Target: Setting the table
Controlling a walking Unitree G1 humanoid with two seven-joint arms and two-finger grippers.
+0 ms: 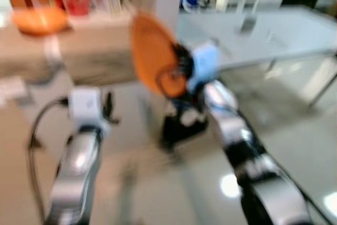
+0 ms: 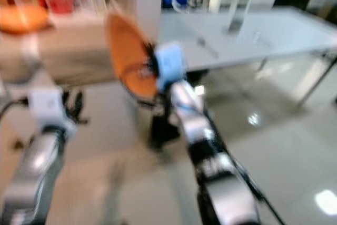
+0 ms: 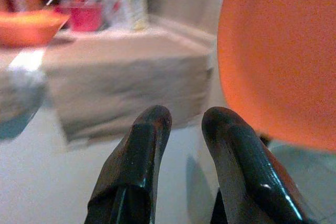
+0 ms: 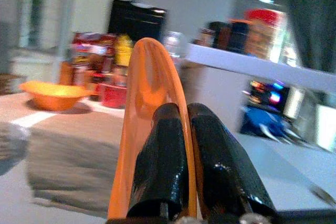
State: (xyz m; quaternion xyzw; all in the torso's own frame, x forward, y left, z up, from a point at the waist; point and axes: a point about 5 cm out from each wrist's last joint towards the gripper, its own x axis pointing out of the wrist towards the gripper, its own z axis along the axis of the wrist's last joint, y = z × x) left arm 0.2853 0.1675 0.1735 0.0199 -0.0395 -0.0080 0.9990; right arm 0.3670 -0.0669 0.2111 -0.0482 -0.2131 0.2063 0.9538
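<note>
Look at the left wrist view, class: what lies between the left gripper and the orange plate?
Nothing: between the left gripper and the plate is open air, with blurred floor behind. The right gripper holds that plate by its rim.

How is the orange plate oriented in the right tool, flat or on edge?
On edge: the orange plate stands upright, its rim pinched between the right tool's two black fingers.

Floor: I am seeing glossy pale tile (image 1: 295, 146) reflecting light.
Ahead: a long white table (image 1: 284, 32) is standing.
Left: a beige-draped counter (image 1: 79, 51) is sitting.
</note>
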